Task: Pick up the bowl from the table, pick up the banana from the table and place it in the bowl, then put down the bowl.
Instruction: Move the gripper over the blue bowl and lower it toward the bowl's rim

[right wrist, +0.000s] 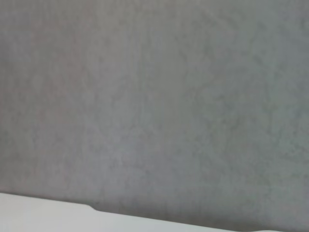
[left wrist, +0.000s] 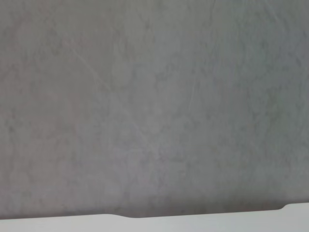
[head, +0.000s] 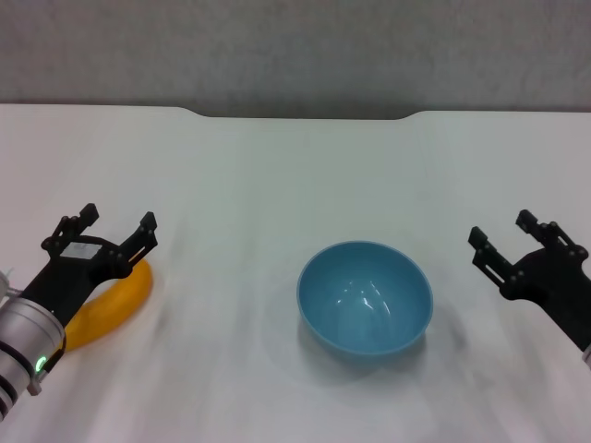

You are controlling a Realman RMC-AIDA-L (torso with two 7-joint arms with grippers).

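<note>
The light-blue bowl [head: 365, 297] stands upright and empty on the white table [head: 277, 185], a little right of the middle. The yellow-orange banana [head: 111, 309] lies at the near left, partly hidden under my left arm. My left gripper [head: 116, 224] is open, above the banana's far end, its fingers pointing away. My right gripper [head: 503, 233] is open and empty, to the right of the bowl and apart from it. Both wrist views show only the grey wall and a strip of the table's far edge [left wrist: 193, 221].
The dark notch [head: 305, 114] cuts into the table's far edge in the middle. A grey wall [head: 295, 46] stands behind the table. Bare tabletop lies between the bowl and each gripper.
</note>
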